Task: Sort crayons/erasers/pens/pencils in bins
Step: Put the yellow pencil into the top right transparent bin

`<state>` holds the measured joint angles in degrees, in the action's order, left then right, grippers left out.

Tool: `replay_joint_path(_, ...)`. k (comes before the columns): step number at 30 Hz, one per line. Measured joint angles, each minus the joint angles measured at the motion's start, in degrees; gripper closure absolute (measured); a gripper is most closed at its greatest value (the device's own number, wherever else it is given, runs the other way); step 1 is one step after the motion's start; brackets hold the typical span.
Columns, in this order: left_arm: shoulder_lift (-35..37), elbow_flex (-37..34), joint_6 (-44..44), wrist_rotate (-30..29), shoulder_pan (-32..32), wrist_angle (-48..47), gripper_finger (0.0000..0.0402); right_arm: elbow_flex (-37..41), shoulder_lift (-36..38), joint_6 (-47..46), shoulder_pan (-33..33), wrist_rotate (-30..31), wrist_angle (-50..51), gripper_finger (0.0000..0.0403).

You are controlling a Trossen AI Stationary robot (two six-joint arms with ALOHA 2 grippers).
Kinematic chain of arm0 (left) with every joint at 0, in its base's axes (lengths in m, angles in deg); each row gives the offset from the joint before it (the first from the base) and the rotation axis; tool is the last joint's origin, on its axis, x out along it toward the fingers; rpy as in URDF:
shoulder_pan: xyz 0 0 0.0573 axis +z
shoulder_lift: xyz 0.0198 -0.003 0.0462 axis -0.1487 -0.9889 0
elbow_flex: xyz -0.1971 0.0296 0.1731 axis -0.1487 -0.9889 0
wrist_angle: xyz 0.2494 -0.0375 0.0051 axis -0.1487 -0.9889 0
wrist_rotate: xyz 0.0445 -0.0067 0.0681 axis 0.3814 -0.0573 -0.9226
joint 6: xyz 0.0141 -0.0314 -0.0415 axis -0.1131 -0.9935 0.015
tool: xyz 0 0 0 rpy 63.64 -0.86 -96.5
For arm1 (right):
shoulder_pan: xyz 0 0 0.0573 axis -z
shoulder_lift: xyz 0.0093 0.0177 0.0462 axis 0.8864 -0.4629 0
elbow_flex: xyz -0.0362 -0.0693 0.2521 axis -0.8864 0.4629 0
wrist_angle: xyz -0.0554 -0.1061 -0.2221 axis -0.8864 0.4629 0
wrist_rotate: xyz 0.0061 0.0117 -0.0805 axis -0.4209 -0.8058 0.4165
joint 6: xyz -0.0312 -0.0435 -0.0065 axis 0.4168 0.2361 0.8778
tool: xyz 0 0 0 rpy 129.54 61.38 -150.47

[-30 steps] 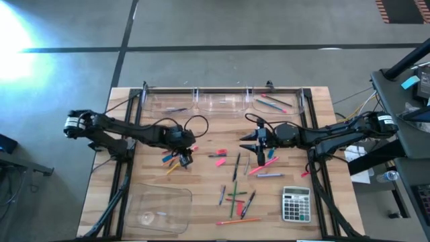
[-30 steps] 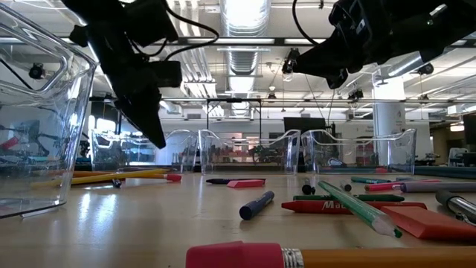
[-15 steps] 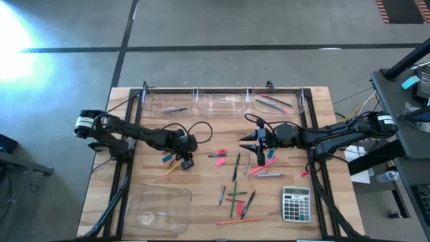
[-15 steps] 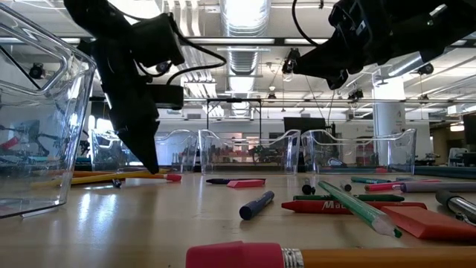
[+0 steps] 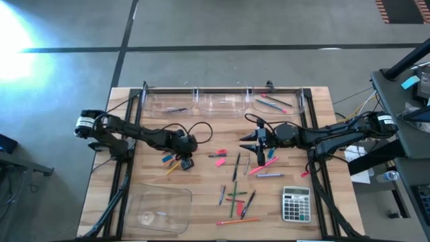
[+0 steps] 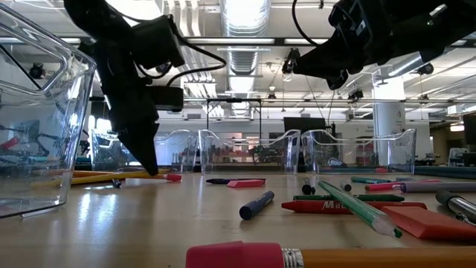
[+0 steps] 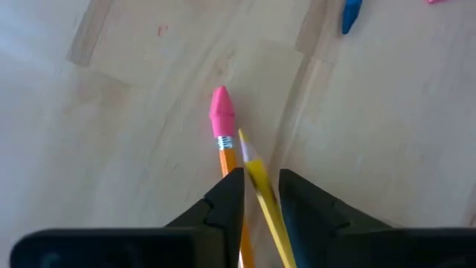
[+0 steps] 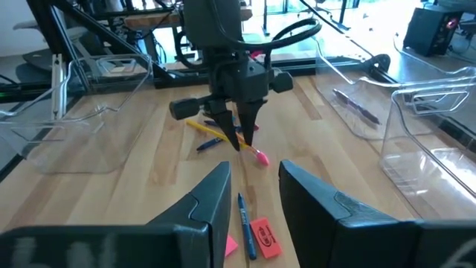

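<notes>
Wood-plank table (image 5: 201,202), grey concrete floor (image 5: 235,27), ceiling ducts (image 6: 245,56) overhead

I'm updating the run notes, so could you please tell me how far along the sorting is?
Early stage. Done: a few sticks lie in the right bin and one in the left bin. In hand: the left gripper is down around the yellow and orange pencils; the right gripper waits mid-table, empty. Left: most pens, crayons and erasers remain scattered on the table.
</notes>
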<state>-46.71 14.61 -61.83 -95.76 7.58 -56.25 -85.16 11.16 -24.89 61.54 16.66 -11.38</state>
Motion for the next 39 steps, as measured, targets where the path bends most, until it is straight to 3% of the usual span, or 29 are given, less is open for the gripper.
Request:
replay_joint_path(8, -0.58, -0.27, -1.06, 0.37, 0.00, 0.85, 0.0337, 0.00, 0.00, 0.06, 0.00, 0.00, 0.08, 0.0300)
replay_joint_path(14, -0.63, -0.27, -1.32, 0.43, 0.00, 0.83, 0.0388, 0.00, 0.00, 0.06, 0.00, 0.00, 0.08, 0.0300)
replay_joint_path(20, -0.34, 0.67, -1.38, 1.08, 0.00, 0.82, 0.0394, 0.00, 0.00, 0.04, 0.00, 0.00, 0.09, 0.0300)
replay_joint_path(28, 6.38, 3.97, 0.19, 2.16, -0.76, 0.86, 0.0396, 0.02, 0.00, 0.04, 0.00, -0.02, 0.10, 0.0300)
replay_joint_path(32, 12.69, 3.54, 3.57, 1.46, -1.79, 6.60, 0.0396, 0.02, 0.00, 0.06, 0.00, -0.07, -0.10, 0.0300)
replay_joint_path(39, 20.41, -2.55, 9.21, 1.60, -2.32, 31.40, 0.0397, 0.04, -1.56, -3.48, 0.00, -0.16, -1.93, 0.0300)
